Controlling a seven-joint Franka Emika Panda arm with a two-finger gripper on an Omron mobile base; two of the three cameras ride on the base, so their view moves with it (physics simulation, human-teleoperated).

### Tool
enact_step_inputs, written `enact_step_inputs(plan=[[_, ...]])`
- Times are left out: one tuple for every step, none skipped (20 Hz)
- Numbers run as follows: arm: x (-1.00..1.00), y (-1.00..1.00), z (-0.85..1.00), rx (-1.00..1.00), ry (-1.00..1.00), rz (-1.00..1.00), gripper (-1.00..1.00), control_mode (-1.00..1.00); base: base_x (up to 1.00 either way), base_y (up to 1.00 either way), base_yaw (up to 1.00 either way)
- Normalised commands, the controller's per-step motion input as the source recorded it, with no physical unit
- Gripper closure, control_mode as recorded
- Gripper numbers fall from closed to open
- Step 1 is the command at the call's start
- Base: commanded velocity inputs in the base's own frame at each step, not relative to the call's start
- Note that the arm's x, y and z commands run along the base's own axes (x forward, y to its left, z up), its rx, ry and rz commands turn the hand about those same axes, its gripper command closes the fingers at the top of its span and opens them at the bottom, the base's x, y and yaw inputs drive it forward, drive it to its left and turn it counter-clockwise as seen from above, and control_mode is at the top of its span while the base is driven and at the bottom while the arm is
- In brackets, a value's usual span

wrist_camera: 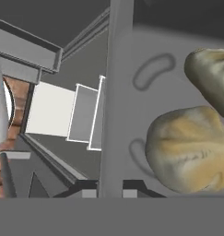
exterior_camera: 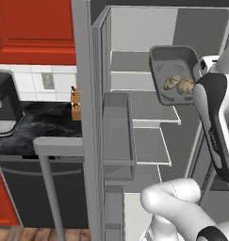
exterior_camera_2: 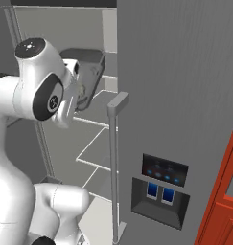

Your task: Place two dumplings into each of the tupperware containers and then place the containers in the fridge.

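The fridge [exterior_camera: 149,117] stands with its left door swung open, its light grey shelves and door bins exposed; in the right base view its shut right door [exterior_camera_2: 185,95] carries a dispenser panel [exterior_camera_2: 161,189] and a long vertical handle [exterior_camera_2: 114,162]. Left of the fridge a dark counter [exterior_camera: 36,127] runs under red cabinets [exterior_camera: 36,28], with a dark dishwasher [exterior_camera: 40,193] below and a black appliance [exterior_camera: 3,103] at the counter's left edge.

The white arm [exterior_camera: 215,127] reaches up into the open compartment. At its end, one tupperware container [exterior_camera: 175,73] hangs in the air in front of the upper shelves, tilted so that its inside faces the left base camera (it touches no shelf that I can see). Two dumplings [exterior_camera: 179,84] lie side by side in it, near the corner closest to the hand.

The gripper [wrist_camera: 109,191] has its fingers pressed together on the container's rim, which runs between the two dark tips in the hand view, with both dumplings just beside it.
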Motion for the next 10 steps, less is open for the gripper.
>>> enact_step_inputs(plan=[[0.99,0.0,0.16,0.03,0.01,0.0,1.0,-1.0,0.0,0.0,0.0],[1.0,0.0,0.16,0.04,0.04,0.0,1.0,-1.0,0.0,0.0,0.0],[1.0,0.0,0.16,0.06,0.07,0.0,1.0,-1.0,0.0,0.0,0.0],[1.0,0.0,0.11,0.03,0.08,0.0,1.0,-1.0,0.0,0.0,0.0],[1.0,0.0,0.12,0.06,0.09,0.0,1.0,-1.0,0.0,0.0,0.0],[1.0,0.0,0.09,0.05,0.09,0.0,1.0,-1.0,0.0,0.0,0.0],[1.0,-0.02,0.05,0.05,0.07,0.0,1.0,-1.0,0.0,0.0,0.0],[0.93,0.0,0.02,0.03,0.05,0.0,1.0,-1.0,0.0,0.0,0.0],[0.91,-0.02,0.01,0.03,0.05,0.0,1.0,-1.0,0.0,0.0,0.0],[0.84,-0.02,0.0,0.01,0.01,0.0,1.0,-1.0,0.0,0.0,0.0]])
